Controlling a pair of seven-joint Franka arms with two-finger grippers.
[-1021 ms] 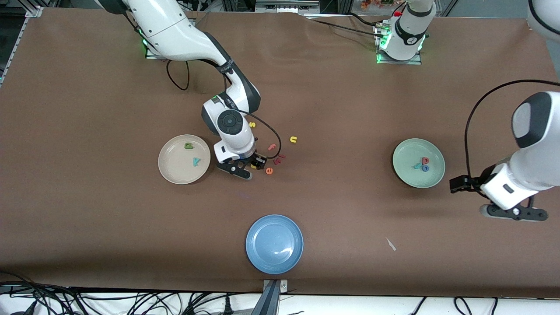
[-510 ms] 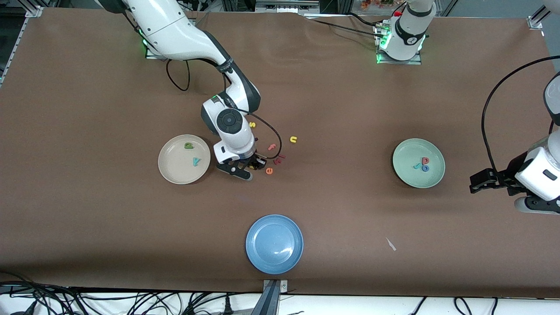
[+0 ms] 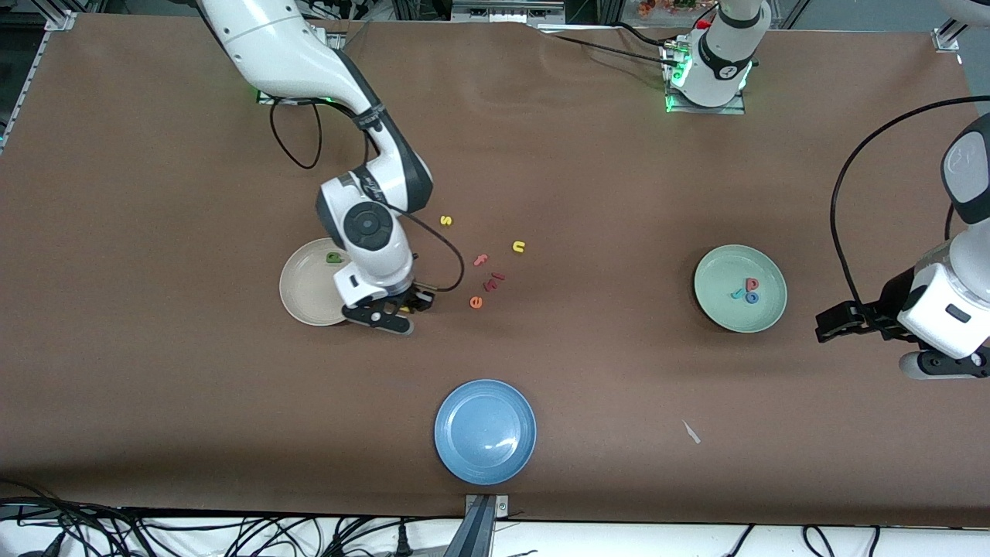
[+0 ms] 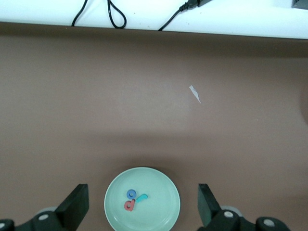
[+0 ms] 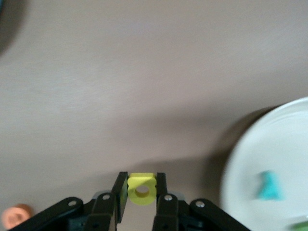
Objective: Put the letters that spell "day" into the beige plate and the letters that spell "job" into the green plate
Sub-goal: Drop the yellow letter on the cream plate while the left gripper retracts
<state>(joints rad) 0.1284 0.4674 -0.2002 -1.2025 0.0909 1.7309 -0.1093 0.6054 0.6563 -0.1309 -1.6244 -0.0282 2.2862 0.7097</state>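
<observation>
The yellow "d" (image 5: pixel 142 189) is pinched between the fingers of the right gripper (image 3: pixel 404 303), which hangs over bare table just beside the rim of the beige plate (image 3: pixel 298 298), on the side toward the loose letters. On that plate lie the green "a" (image 3: pixel 334 257) and the teal "y" (image 5: pixel 270 186), the latter hidden by the arm in the front view. The green plate (image 3: pixel 766 313), well apart toward the left arm's end of the table, already holds the "j" (image 3: pixel 738 294), "o" (image 3: pixel 751 298) and "b" (image 3: pixel 751 285), clustered and touching. The left gripper (image 3: pixel 831 323) waits with its jaws wide apart and empty, over the table just beside the green plate. So "job" looks finished, and the "d" is the last letter to deliver. The grip is narrow on a small, soft piece, so I judge the letter could twist or slip if the carry is quick. Released too soon, it would land on the table short of the rim; released low, the fingers might nudge the "y" or "a". Spare letters "s" (image 3: pixel 445 220), "n" (image 3: pixel 519 247), "f" (image 3: pixel 481 260) and "e" (image 3: pixel 476 302) lie nearby, and a blue plate (image 3: pixel 485 430) sits nearest the camera.
</observation>
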